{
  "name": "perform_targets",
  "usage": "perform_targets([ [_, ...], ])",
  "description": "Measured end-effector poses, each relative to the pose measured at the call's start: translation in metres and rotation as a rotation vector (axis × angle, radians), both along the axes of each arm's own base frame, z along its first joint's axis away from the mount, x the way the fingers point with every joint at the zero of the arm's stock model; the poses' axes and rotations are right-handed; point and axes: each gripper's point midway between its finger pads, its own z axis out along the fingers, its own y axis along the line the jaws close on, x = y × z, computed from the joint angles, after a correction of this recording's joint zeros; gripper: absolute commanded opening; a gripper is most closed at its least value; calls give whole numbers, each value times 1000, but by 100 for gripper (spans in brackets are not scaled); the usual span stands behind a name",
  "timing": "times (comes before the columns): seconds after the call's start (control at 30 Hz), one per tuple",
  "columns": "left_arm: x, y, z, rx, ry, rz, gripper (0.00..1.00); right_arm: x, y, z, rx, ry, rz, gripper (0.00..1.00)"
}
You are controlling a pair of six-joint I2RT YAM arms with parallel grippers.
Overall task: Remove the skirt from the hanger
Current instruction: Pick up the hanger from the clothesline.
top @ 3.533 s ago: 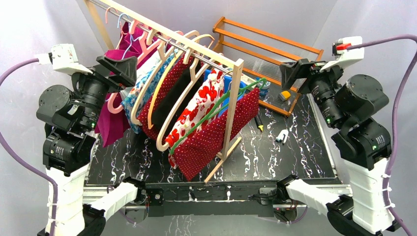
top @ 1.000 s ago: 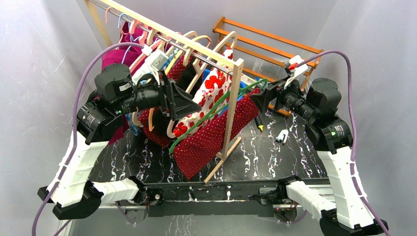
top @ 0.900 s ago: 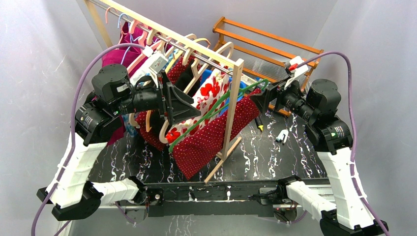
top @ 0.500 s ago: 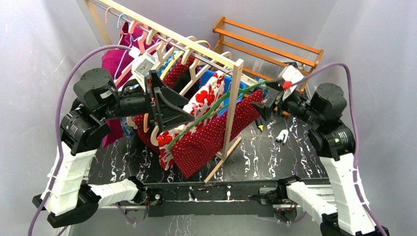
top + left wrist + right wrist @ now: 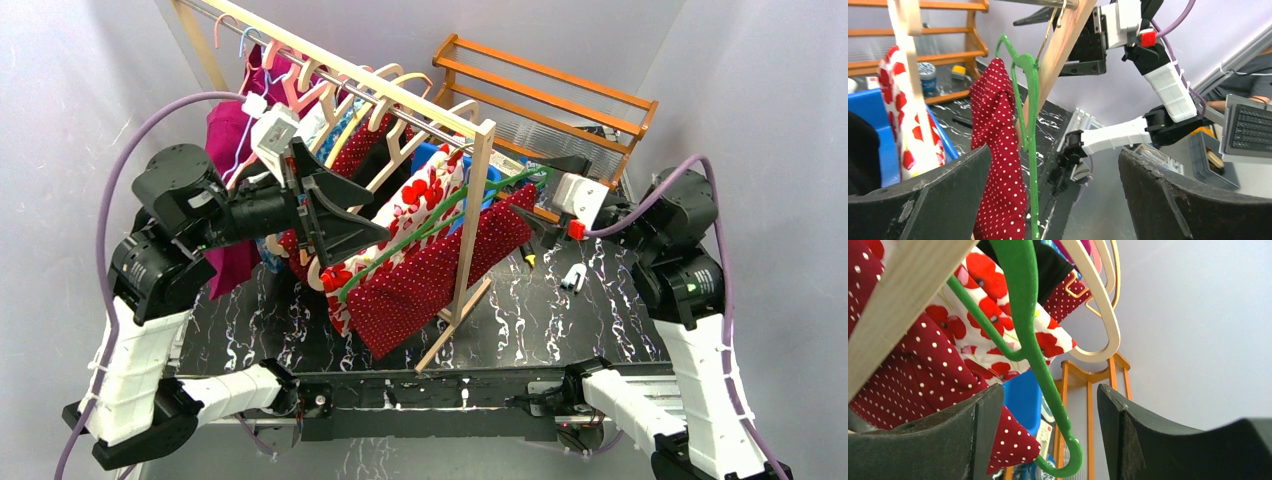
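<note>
A wooden clothes rack [image 5: 487, 180] stands on the dark marbled surface [image 5: 560, 320], and the red polka-dot skirt [image 5: 430, 280] hangs beside its end post, draped over a green hanger [image 5: 1030, 100]. The left gripper [image 5: 1054, 150] is spread wide, facing skirt and hanger. The right gripper [image 5: 1049, 390] is also spread, with the hanger running between its fingers.

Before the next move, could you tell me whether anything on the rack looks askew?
Yes: the green hanger lies steeply tilted across the rack's wooden end post, one end reaching beyond the post, and the red polka-dot skirt is bunched along it rather than hanging level.
</note>
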Motion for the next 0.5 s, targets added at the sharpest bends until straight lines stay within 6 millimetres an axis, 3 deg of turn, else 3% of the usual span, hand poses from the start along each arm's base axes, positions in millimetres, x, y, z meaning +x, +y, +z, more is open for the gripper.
perform_targets([
  [0.33,3,43,27,-61,-160,220,98,14,-2,-9,-128,-156,-5,72],
  [0.5,14,51,32,-69,-213,297,98,14,-3,-14,-149,-189,-1,68],
])
